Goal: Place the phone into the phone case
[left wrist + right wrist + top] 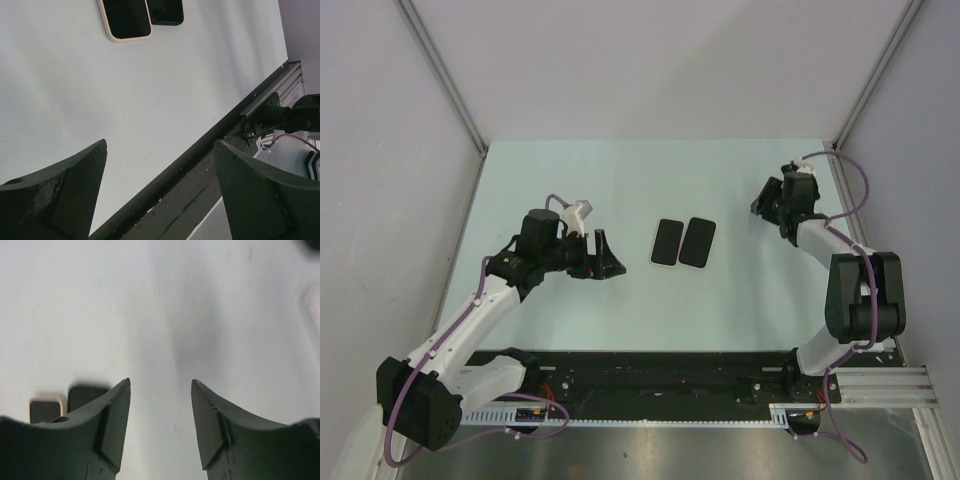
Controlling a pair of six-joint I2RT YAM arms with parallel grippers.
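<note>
Two flat slabs lie side by side mid-table. The phone case (pixel 666 243) is the left one, with a pale beige rim around a black face. Touching its right side lies the all-dark phone (pixel 697 242). My left gripper (pixel 605 258) hovers left of the case, open and empty. My right gripper (pixel 765 205) is right of the phone and a little farther back, open with nothing between its fingers. In the left wrist view, the case (pixel 125 20) and phone (pixel 166 12) show at the top, beyond the gripper (pixel 160 145). In the right wrist view, the case (pixel 46 409) and phone (pixel 85 395) peek out left of the gripper (pixel 161 381).
The pale green table (pixel 620 180) is bounded by grey walls on three sides. A black rail (pixel 660 380) with cables runs along its near edge, also seen in the left wrist view as the rail (pixel 200 170). The right arm's base (pixel 300 115) shows there too.
</note>
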